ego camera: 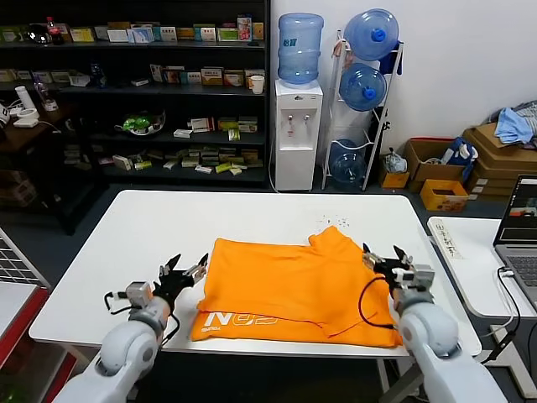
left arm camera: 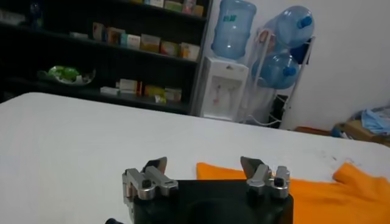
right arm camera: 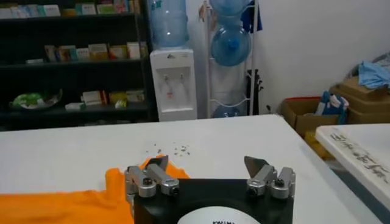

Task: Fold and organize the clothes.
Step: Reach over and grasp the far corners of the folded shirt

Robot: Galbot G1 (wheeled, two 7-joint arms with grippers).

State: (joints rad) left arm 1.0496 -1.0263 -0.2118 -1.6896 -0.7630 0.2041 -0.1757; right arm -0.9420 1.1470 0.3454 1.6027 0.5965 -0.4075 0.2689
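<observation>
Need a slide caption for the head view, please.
Both open grippers, left and right, flank a partly folded bright orange T-shirt on the white table.

Grey rounded arms, black left tool & right tool, silver screwed fingers, black cables

An orange T-shirt lies flat on the white desk, white lettering near its front hem. The left gripper sits beside its left edge, the right gripper at its right edge, both with fingers spread.
</observation>
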